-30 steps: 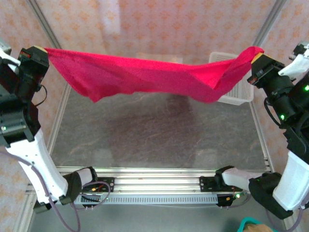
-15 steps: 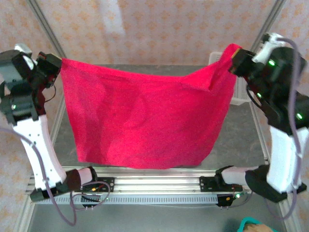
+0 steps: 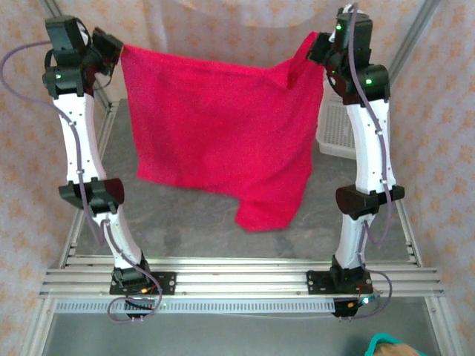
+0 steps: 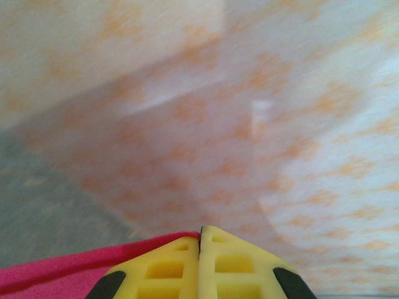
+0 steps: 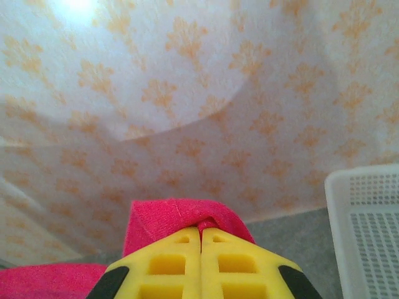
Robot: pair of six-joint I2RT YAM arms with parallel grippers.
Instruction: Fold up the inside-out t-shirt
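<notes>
Showing the lift-and-spread phase, top view: shirt (image 3: 223, 141) hangs as a near-flat red-pink sheet betw. both arms, all of it left of the basket (image 3: 334, 137), its R edge just overlapping the basket's left rim as seen from above. L gripper (image 3: 115, 52) is clenched on one top corner, well left of the basket. R gripper (image 3: 315, 48) is clenched on the other top corner, above the basket's left rim. Wrist views confirm: yellow fingers pressed together w/ red fabric pinched at the tips on each side. Change over the last sec.: the shirt was first pulled into a long, low, sagging band w/ the arms spread wide. It then dropped open into a broad sheet. Now both arms stand nearly upright, grippers lower and closer together, cloth narrower and longer. The lower hem is uneven: the part nearer the basket trails lowest. Whether it touches the table (image 3: 193, 222) cannot be told. Meaning for the task (judgement): the shirt is opened out and under control at two corners, but no fold is made yet. The likely next need is laying it flat left of the basket. Risk: the trailing part bunches underneath on landing.
</notes>
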